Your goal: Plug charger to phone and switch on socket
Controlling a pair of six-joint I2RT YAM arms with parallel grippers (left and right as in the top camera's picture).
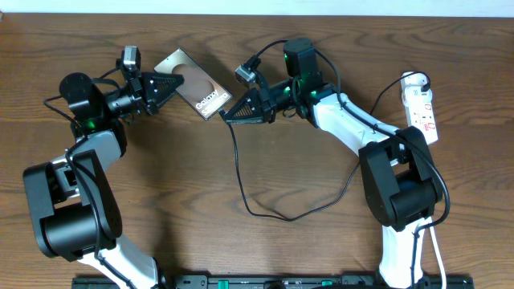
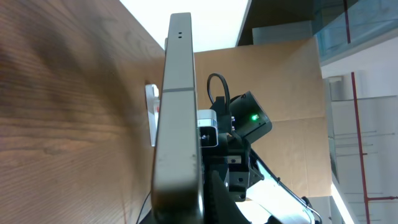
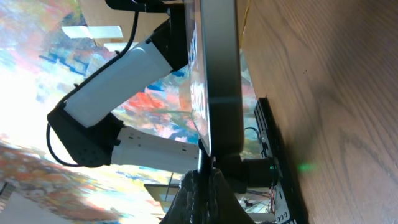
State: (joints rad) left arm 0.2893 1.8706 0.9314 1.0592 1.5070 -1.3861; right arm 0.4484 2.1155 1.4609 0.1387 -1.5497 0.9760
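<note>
Above the table (image 1: 305,257), left gripper (image 1: 174,83) is clamping the likely slick, rigid phone (image 1: 202,91) by its flat faces, right gripper (image 1: 228,116) pinching the floppy charger (image 1: 238,168) at its plug.

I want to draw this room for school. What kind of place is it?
Probably a robot lab or workshop, indoors. Two robot arms stand at a wooden table with a phone and a white power strip, and a big cardboard sheet shows behind.
</note>
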